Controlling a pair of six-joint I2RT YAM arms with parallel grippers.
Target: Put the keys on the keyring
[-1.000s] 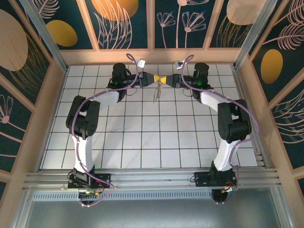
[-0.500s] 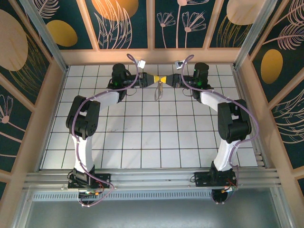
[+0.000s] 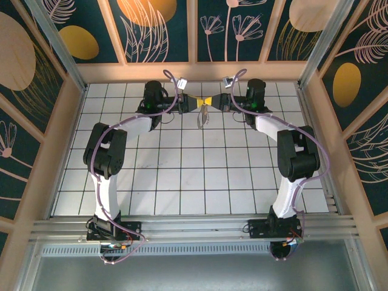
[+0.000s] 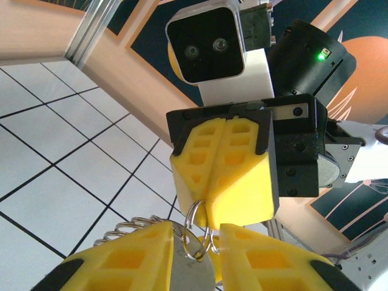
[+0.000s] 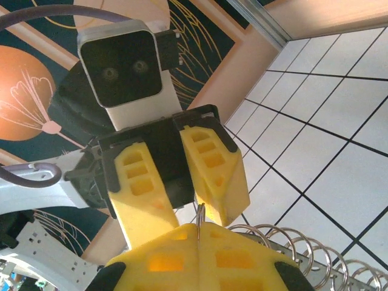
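Ring (image 4: 197, 231) sits clamped in your right gripper (image 4: 212, 212). Your left gripper (image 5: 194, 215) is part open, tip to tip with it.

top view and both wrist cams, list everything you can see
small ring: one, silver, pinched in the right gripper's shut tips
coiled loop: one, grey metal, hanging just below the grippers
table: one, white tiles with black lines, centre
wall panels: several, dark blue with orange and leaf prints, around the table
left gripper: one, yellow fingers, tip to tip with the right
right gripper: one, yellow fingers, shut on the small ring
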